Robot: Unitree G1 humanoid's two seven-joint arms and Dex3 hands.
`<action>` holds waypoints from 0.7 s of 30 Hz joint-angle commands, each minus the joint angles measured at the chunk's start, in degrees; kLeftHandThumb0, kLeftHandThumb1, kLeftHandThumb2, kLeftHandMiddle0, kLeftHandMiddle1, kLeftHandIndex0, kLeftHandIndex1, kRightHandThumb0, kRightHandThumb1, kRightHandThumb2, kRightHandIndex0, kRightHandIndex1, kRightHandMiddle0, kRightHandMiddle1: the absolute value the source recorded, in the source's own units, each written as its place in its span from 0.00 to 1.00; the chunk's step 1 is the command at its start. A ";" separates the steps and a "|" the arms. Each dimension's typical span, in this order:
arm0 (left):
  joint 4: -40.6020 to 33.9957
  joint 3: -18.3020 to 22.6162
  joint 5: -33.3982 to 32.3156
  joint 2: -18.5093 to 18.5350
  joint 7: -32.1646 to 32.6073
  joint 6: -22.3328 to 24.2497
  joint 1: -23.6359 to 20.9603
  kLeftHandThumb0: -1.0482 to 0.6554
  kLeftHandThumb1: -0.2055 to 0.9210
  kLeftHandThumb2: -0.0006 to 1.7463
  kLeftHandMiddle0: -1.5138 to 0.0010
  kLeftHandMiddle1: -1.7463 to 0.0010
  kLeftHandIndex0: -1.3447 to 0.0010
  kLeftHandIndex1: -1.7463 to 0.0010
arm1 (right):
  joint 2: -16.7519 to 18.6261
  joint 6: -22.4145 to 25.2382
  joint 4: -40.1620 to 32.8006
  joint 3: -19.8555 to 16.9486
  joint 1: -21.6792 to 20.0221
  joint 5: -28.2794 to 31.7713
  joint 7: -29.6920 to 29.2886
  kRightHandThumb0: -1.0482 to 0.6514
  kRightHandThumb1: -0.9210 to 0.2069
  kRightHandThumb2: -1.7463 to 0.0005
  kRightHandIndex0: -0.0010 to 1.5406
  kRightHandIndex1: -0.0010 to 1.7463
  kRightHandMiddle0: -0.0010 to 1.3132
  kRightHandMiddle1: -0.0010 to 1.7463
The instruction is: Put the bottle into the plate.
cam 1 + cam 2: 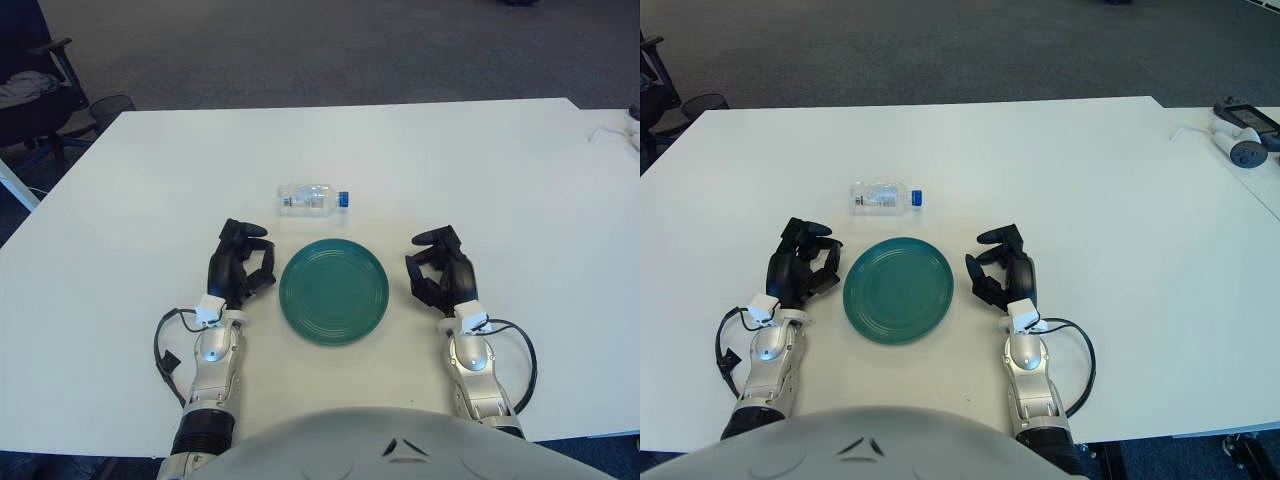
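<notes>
A clear plastic bottle (312, 198) with a blue cap lies on its side on the white table, cap to the right, just beyond the plate. The teal plate (334, 291) sits flat and empty near the table's front edge. My left hand (241, 263) is just left of the plate, fingers relaxed and holding nothing. My right hand (441, 270) is just right of the plate, fingers relaxed and holding nothing. Both hands are nearer to me than the bottle and apart from it.
The white table (480, 180) stretches wide beyond the bottle. A black office chair (40, 95) stands off the table's far left corner. A grey device with a white cable (1240, 140) lies at the far right.
</notes>
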 commanded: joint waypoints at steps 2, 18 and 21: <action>10.97 -0.32 2.84 -0.42 0.41 -1.87 5.50 0.61 0.71 0.52 0.76 0.09 0.69 0.05 | 0.43 3.61 5.77 0.14 2.71 -0.26 -0.08 0.62 0.15 0.63 0.32 0.87 0.17 0.90; -3.60 2.52 42.67 16.22 26.93 -3.33 -8.79 0.22 0.98 0.14 0.83 0.79 1.00 0.52 | 0.29 4.50 8.59 -0.03 -0.41 -1.63 -1.53 0.61 0.15 0.63 0.32 0.87 0.17 0.90; -5.11 2.40 45.46 20.06 27.06 -1.34 -15.39 0.17 0.99 0.14 0.84 0.90 1.00 0.57 | 0.46 5.53 8.15 0.35 -0.79 -1.46 -0.85 0.62 0.15 0.63 0.32 0.87 0.17 0.90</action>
